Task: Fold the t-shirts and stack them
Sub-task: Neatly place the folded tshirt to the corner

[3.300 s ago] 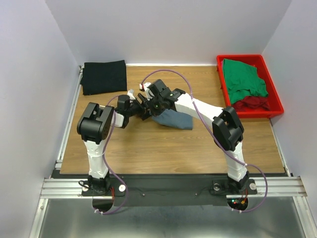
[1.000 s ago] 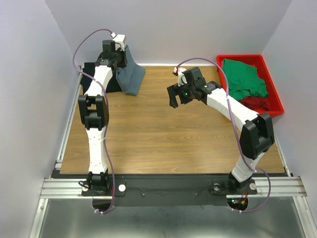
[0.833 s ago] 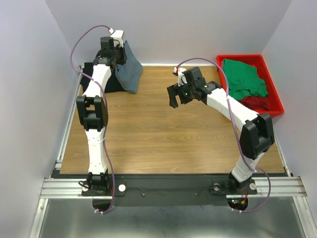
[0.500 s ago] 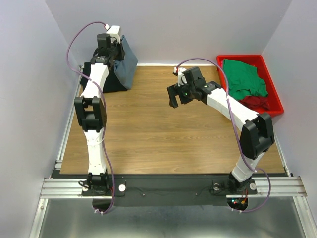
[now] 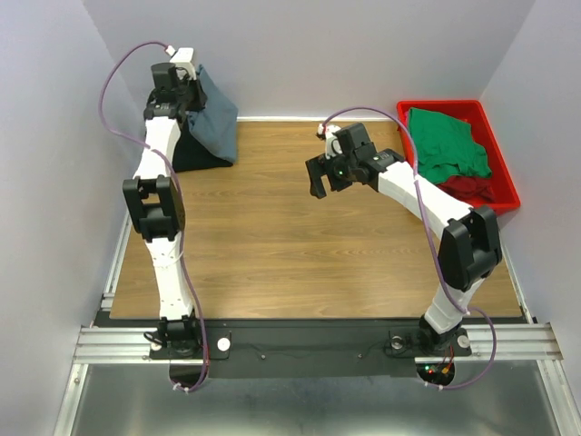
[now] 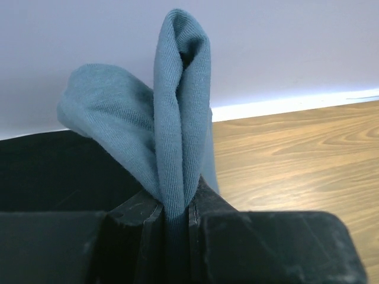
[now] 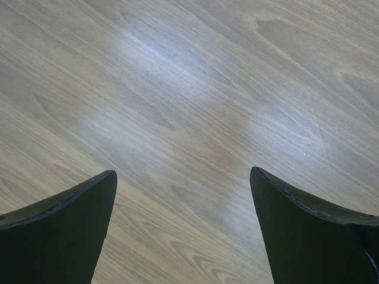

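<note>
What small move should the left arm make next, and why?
Probably lower the left pincer so the blue-grey shirt settles on the black shirt. The folded shirt hangs clamped in the pincer, over the black one.

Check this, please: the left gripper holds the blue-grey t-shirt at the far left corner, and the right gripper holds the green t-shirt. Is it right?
No. The right gripper holds nothing: the right wrist view shows it open over the wooden table. The green t-shirt lies in the red tray. The rest stands.
</note>
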You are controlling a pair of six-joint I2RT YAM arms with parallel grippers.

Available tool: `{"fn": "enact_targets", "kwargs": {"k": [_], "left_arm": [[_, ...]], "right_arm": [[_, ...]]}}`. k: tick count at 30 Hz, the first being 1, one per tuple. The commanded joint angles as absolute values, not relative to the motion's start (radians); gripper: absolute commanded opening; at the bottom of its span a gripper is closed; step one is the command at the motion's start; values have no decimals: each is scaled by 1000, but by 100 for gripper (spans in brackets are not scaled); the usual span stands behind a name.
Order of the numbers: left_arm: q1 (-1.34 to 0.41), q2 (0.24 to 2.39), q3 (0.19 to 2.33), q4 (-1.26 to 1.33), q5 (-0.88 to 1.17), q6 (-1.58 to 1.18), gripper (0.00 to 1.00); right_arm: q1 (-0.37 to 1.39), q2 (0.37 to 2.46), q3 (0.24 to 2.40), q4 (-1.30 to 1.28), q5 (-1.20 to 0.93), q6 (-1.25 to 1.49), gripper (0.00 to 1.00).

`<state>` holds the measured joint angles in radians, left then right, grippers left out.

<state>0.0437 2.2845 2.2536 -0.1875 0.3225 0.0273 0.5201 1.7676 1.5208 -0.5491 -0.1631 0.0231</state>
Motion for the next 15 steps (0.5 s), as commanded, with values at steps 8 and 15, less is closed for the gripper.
{"fn": "enact_targets", "kwargs": {"k": [8, 15], "left_arm": [[159, 2400, 2333, -149, 390, 166, 0], [186, 2479, 2404, -146, 391, 209, 0]], "right_arm": [[518, 1805, 1534, -522, -184, 29, 100], [518, 1824, 1548, -525, -190, 34, 100]]}}
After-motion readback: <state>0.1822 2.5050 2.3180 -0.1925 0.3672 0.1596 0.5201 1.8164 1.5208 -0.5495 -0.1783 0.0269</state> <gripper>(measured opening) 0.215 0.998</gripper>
